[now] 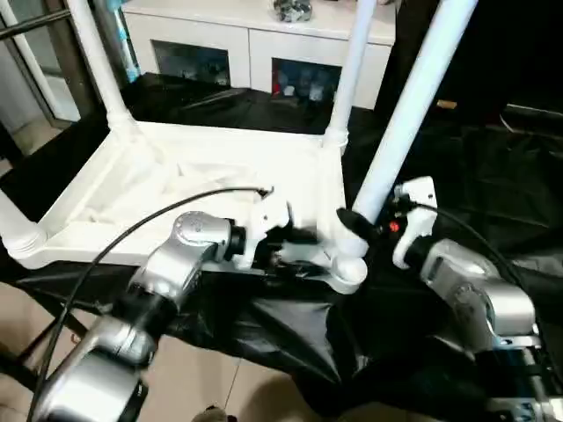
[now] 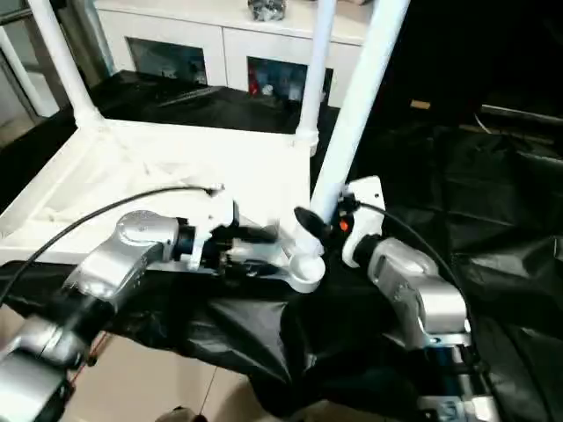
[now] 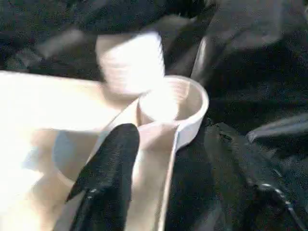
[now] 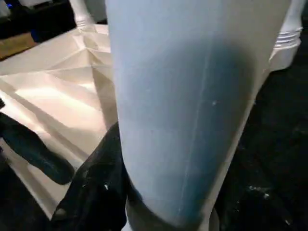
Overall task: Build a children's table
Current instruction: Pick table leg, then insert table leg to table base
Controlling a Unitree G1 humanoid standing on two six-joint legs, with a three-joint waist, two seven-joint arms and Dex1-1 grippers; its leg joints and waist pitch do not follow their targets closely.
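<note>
1. The white plastic tabletop (image 1: 202, 189) lies upside down on a surface draped with black sheeting (image 1: 493, 176), its ribbed underside facing up.
2. Two white tube legs stand upright in the far corner sockets: the far left leg (image 1: 95, 61) and the far right leg (image 1: 352, 70).
3. At the near left corner another leg's base (image 1: 19, 230) sits in its socket at the picture's edge.
4. The fourth leg (image 1: 413, 105) leans steeply, its lower end at the near right corner socket (image 1: 350, 268); it is not yet seated.
5. The right end effector (image 1: 356, 220) is clamped on that fourth leg just above the socket, one black finger (image 4: 96, 187) pressed against the tube's side in the right wrist view.
6. The left end effector (image 1: 295, 246) reaches in from the left along the tabletop's near edge, close beside the same corner socket.
7. In the left wrist view one black finger (image 3: 110, 163) lies over the tabletop's rim just short of the round socket (image 3: 190, 108), with the leg's blurred lower end above it.
8. The left end effector's fingers are apart, not yet closed on the rim.
9. Behind the surface stands a white cabinet (image 1: 255, 44) with glass doors.
</note>
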